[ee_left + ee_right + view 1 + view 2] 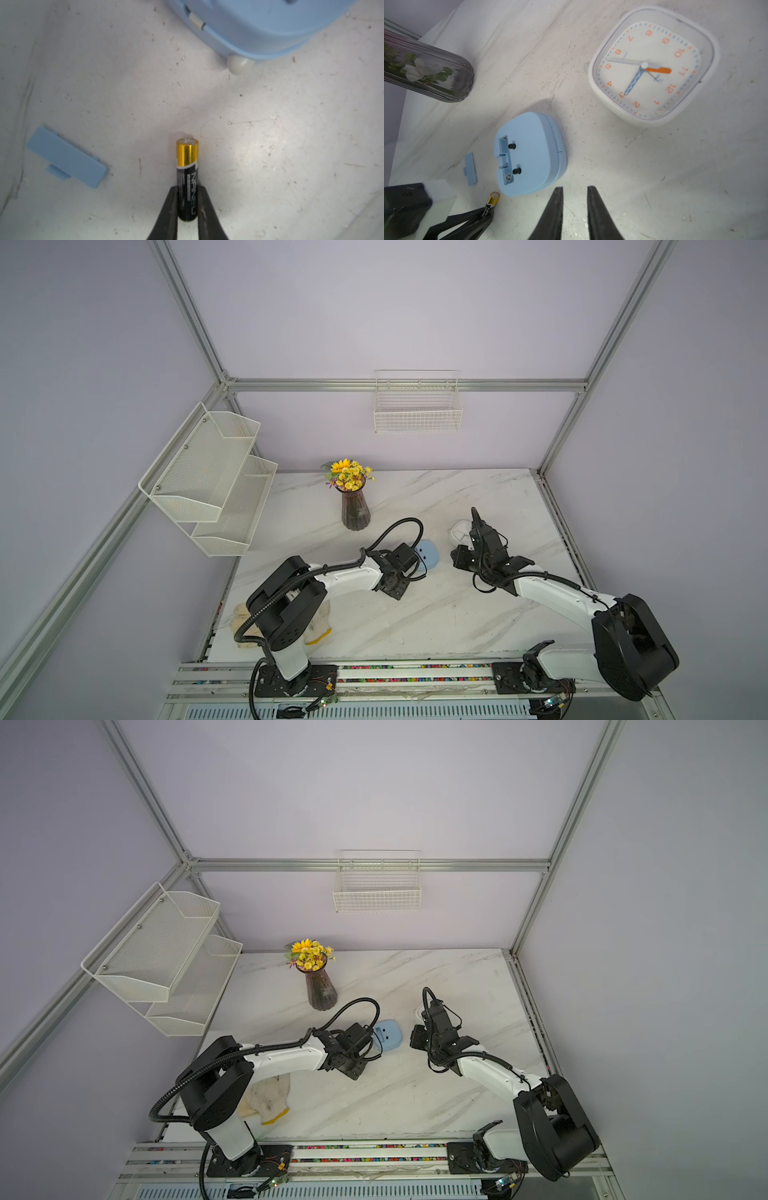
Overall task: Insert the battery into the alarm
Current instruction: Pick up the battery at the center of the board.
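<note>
Left gripper clamped on Nanfu battery beside blue alarm. Lift it, then align it along open battery slot. Right gripper jaws apart, empty.

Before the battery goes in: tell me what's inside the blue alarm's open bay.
The bay of the blue alarm looks empty: a metal contact at one end; its shadowed floor is unclear.

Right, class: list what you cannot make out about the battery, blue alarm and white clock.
Battery: hidden by the left gripper in both top views.
Blue alarm: slot cut off by the picture edge in the left wrist view; polarity marks too small in the right wrist view.
White clock: mostly behind the right arm in both top views.
</note>
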Controlling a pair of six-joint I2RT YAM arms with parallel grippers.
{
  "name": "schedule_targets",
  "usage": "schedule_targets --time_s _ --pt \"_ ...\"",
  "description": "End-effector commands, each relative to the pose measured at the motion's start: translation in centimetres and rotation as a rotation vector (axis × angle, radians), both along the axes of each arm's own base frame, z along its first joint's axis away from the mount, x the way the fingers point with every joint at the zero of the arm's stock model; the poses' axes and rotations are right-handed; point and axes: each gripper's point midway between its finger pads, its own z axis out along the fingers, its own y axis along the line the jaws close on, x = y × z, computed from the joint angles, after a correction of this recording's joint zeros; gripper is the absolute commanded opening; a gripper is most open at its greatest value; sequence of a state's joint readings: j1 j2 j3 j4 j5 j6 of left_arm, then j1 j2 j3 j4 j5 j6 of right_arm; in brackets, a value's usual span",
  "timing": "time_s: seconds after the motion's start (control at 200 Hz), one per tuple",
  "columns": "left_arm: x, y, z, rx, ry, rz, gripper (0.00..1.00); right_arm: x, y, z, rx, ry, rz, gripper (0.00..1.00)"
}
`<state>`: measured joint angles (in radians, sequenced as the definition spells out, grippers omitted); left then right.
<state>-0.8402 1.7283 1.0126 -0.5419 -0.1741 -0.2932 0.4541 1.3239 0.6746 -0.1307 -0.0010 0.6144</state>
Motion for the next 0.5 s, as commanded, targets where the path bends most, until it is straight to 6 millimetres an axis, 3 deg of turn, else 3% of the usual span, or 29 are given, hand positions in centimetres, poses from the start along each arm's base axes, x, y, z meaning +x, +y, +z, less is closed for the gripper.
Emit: schedule_targets --time_s 0.0,0.245,0.385,0.495 --pt "0.3 0.1 0.7 0.034 -0.031 -0.041 0.10 -0.4 0.4 1.4 0.020 -0.035 0.037 0.25" --pt "1.3 -2.5 4.9 -0.057 -0.162 -0.171 0.04 -0.9 1.8 7.4 0.097 -0.262 0.160 0.26" --pt "1.7 -3.7 8.9 -0.146 -0.270 -0.251 0.00 -0.7 2.6 10.5 0.113 -0.365 0.224 0.30" --pt "1.8 -4.1 12.6 -0.206 -0.386 -0.319 0.00 -1.4 4.7 12.7 0.206 -0.441 0.337 0.39"
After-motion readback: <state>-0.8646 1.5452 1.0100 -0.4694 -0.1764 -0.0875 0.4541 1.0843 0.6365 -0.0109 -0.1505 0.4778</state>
